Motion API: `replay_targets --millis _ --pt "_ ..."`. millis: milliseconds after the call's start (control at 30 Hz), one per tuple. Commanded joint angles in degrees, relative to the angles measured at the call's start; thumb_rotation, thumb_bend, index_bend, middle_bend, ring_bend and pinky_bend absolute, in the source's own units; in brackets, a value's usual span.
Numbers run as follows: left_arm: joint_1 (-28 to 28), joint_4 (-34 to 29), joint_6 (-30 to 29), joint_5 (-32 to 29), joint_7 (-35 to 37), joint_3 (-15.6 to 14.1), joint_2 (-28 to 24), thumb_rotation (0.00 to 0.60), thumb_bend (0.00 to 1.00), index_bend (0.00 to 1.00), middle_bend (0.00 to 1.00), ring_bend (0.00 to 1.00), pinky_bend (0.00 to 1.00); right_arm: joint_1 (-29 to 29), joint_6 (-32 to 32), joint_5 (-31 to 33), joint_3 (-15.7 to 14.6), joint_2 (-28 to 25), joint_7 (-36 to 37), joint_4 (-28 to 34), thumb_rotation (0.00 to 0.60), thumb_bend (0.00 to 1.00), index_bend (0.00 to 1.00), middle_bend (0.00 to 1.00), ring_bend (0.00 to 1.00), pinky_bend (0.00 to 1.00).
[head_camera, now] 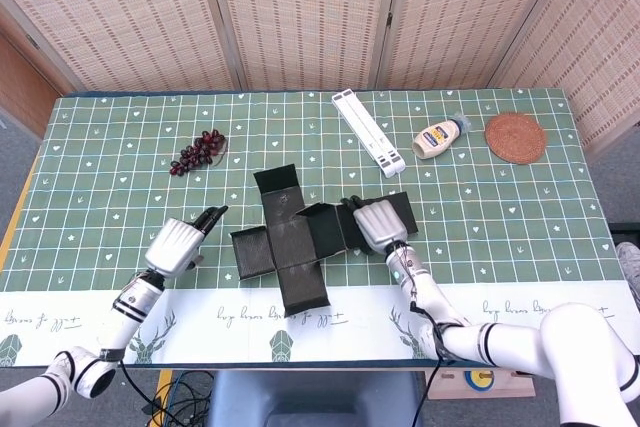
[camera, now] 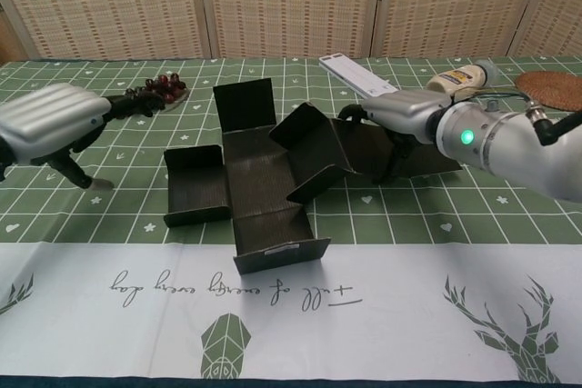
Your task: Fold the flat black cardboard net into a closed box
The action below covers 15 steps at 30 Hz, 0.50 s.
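The black cardboard net (head_camera: 285,237) lies mid-table in a cross shape, with its outer flaps partly raised (camera: 259,179). My right hand (head_camera: 375,224) grips the net's right arm from above. Its fingers curl over the panel (camera: 400,120), and the flap (camera: 309,147) to the left of them stands tilted up. My left hand (head_camera: 178,244) hovers just left of the net's left flap (camera: 195,184), apart from it. That hand's fingers (camera: 55,120) point toward the net with nothing in them, and its thumb reaches down to the cloth.
A bunch of dark grapes (head_camera: 198,151) lies behind the left hand. Behind the right hand are a long white strip (head_camera: 368,132), a squeeze bottle (head_camera: 440,137) and a round woven coaster (head_camera: 516,137). A white cloth band (camera: 291,297) runs along the table's front edge.
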<state>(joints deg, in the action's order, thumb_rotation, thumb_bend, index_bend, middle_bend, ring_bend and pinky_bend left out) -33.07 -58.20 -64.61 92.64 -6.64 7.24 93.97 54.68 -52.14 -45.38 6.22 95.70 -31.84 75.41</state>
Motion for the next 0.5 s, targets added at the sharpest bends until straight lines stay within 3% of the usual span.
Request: replay_targets --millis 33,200,500 --pt "-1.09 2.96 1.64 -1.46 -2.17 -0.26 2.13 0.600 0.09 0.03 0.19 0.72 0.91 -2.12 -2.00 -6.62 -1.38 0.98 3.66 -2.34 0.600 0.35 0.27 0.31 0.78 0.92" --pt "-1.66 4.56 4.02 -4.11 -4.14 -0.23 3.89 0.600 0.09 0.00 0.16 0.70 0.91 -3.62 -2.89 -11.06 -1.85 1.26 6.07 -3.75 0.600 0.35 0.27 0.32 0.79 0.92" --pt "-2.65 7.87 1.83 -4.79 -2.96 -0.37 7.90 0.600 0.09 0.00 0.16 0.69 0.91 -5.12 -4.21 -16.18 -1.90 1.97 6.01 -6.17 0.600 0.36 0.27 0.32 0.79 0.92"
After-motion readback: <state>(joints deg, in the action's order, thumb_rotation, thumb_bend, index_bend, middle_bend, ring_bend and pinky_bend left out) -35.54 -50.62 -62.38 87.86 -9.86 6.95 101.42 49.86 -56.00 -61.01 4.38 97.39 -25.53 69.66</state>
